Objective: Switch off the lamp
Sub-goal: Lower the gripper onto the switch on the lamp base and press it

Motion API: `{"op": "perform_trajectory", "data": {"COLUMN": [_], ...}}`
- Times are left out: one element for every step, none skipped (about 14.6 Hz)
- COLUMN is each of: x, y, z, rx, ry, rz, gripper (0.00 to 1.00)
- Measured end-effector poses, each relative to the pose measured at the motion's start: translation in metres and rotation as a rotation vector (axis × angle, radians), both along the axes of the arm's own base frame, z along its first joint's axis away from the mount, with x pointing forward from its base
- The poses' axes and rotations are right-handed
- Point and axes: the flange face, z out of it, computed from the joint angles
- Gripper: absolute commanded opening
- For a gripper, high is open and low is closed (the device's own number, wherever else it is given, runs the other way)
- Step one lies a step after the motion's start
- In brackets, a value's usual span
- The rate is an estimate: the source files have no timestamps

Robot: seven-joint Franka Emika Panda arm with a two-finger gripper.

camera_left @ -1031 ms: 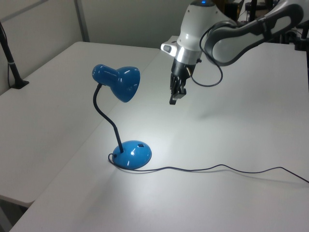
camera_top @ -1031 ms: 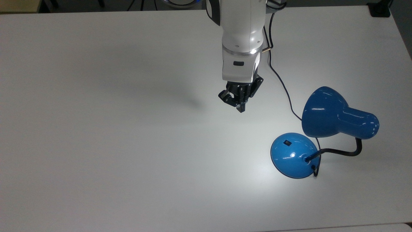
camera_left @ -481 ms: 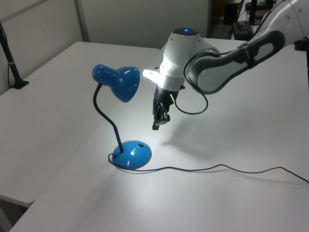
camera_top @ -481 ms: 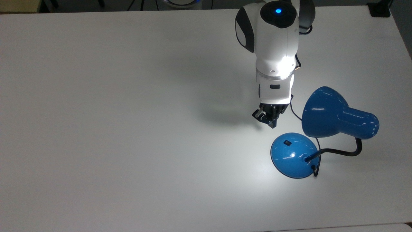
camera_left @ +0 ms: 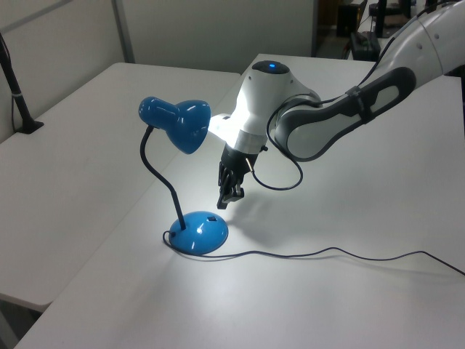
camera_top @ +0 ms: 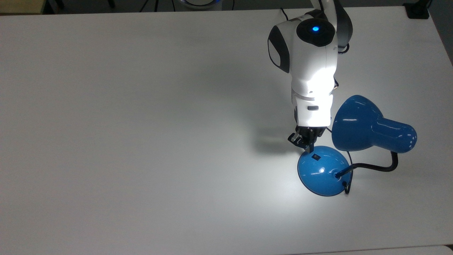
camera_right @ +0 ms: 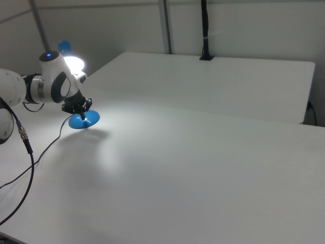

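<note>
A wide white table [camera_top: 141, 124] fills most of the room, with a seam running across it in the right view. A bright pool of light lies on the table toward the top view's right, fading to grey at the edges. At the far corner, a black clamp [camera_left: 25, 125] grips the table edge and holds a dark upright pole [camera_right: 204, 28]. Behind stand plain pale walls [camera_right: 244, 25] with thin metal posts [camera_left: 123, 33]. Beyond the far edge in the left view lies a dim area with dark equipment [camera_left: 363, 40].
</note>
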Motion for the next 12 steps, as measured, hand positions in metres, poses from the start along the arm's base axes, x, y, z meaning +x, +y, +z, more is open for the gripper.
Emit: {"op": "perform_trajectory", "data": {"x": [0.002, 0.003, 0.003, 0.002, 0.001, 0.0, 0.0, -0.001, -0.001, -0.001, 0.0, 0.0], "y": [0.002, 0.004, 0.006, 0.01, 0.012, 0.013, 0.015, 0.016, 0.016, 0.016, 0.015, 0.014], "z": [0.0, 0.0, 0.001, 0.001, 0.002, 0.002, 0.001, 0.0, -0.003, -0.009, -0.013, -0.016], "rx": [0.006, 0.01, 0.013, 0.014, 0.015, 0.016, 0.015, 0.014, 0.01, 0.005, 0.0, -0.002], "ry": [-0.014, -0.025, -0.03, -0.032, -0.033, -0.034, -0.033, -0.031, -0.029, -0.024, -0.019, -0.016], "rz": [0.001, 0.001, 0.003, 0.006, 0.008, 0.01, 0.012, 0.013, 0.014, 0.013, 0.012, 0.011], "gripper": [0.0, 0.0, 0.0, 0.0, 0.0, 0.0, 0.0, 0.0, 0.0, 0.0, 0.0, 0.0]}}
